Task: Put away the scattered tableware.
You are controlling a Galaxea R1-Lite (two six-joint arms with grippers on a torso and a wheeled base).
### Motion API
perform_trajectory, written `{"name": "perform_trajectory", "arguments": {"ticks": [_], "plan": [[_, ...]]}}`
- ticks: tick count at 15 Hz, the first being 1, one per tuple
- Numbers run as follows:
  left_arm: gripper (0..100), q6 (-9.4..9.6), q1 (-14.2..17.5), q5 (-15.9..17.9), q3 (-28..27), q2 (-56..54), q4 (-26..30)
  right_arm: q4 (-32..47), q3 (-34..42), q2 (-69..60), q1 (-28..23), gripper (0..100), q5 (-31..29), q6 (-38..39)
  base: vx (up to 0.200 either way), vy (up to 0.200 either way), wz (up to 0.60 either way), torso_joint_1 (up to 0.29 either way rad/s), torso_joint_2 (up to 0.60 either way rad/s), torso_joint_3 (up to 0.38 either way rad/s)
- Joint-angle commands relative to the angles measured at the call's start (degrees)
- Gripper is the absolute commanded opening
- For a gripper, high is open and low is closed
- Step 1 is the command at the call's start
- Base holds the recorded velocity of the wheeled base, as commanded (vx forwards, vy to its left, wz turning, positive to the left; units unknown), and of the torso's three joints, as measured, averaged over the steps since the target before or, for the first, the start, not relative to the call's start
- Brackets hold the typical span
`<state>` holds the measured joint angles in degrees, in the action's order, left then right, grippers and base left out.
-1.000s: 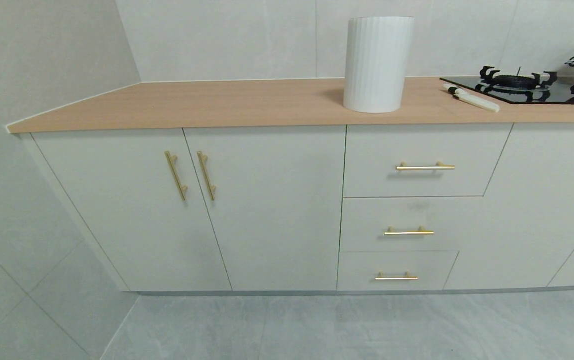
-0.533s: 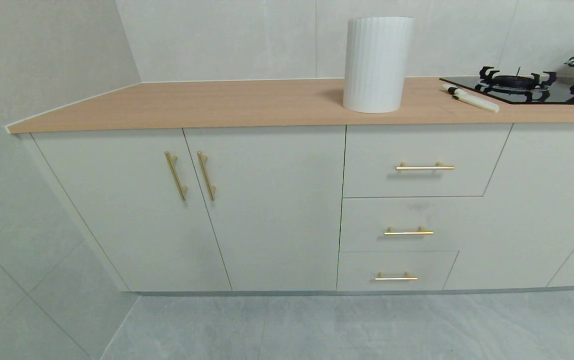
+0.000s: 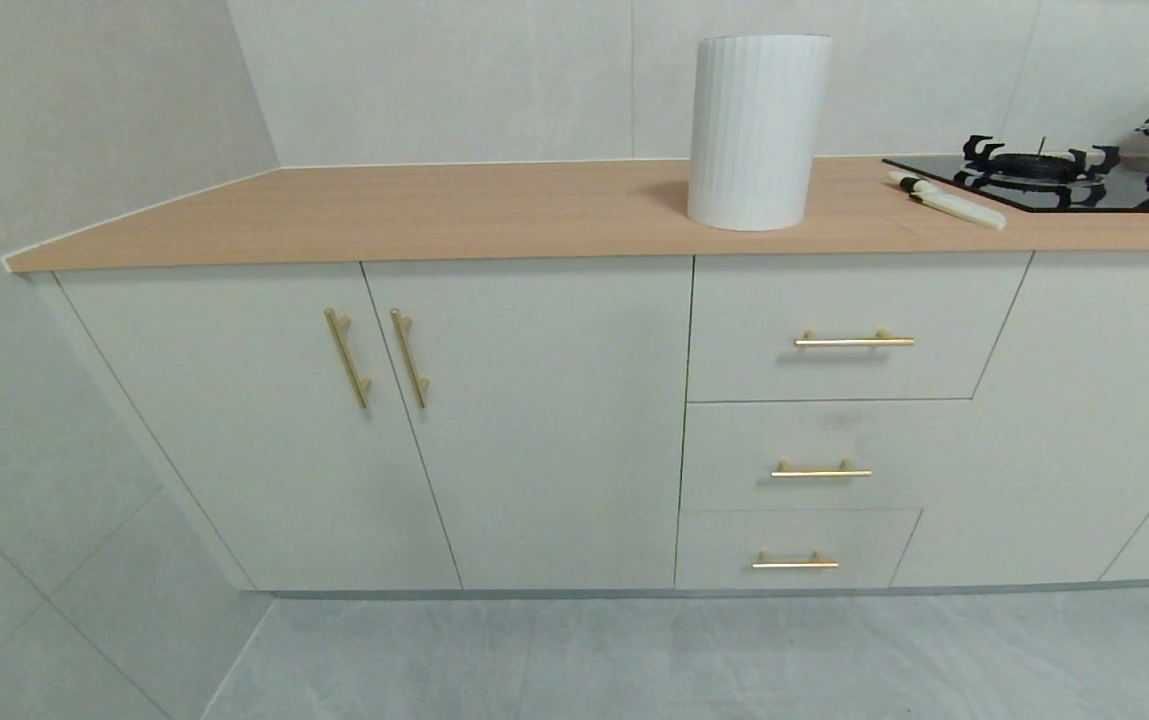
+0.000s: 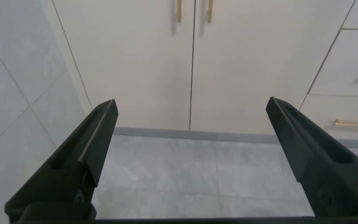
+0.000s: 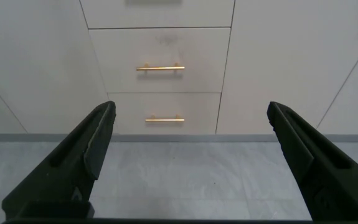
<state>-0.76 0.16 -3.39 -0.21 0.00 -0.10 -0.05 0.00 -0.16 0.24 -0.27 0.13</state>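
This is a kitchen: a stove (image 3: 1054, 172) sits on the wooden surface (image 3: 434, 210), with cupboards (image 3: 384, 420) and drawers (image 3: 834, 330) below.

The left gripper (image 4: 190, 106) had two matt black fingers (image 4: 73, 168), each a long wedge, broad near the wrist and narrowing to a blunt, squared tip. Their upper faces were flat with a shallow stepped ridge along the outer edge, and their inner faces were plain and caught a dull grey sheen. A thin dark bar of the same black joined them at the base. The right gripper (image 5: 190, 107) looked alike: two black tapering fingers (image 5: 315, 162) with flat faces, hard straight edges and squared ends.
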Motion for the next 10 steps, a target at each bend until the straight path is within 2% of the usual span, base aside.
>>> {"name": "perform_trajectory", "arguments": {"ticks": [1, 10], "plan": [[100, -0.04, 0.02, -0.04, 0.03, 0.09, 0.01, 0.05, 0.00, 0.16, 0.02, 100, 0.09, 0.04, 0.200, 0.000, 0.00, 0.017, 0.00, 0.007], [100, -0.12, 0.02, -0.04, 0.03, 0.09, 0.01, 0.05, 0.00, 0.25, 0.02, 100, 0.44, 0.04, 0.200, 0.000, 0.00, 0.003, 0.00, 0.002]]}}
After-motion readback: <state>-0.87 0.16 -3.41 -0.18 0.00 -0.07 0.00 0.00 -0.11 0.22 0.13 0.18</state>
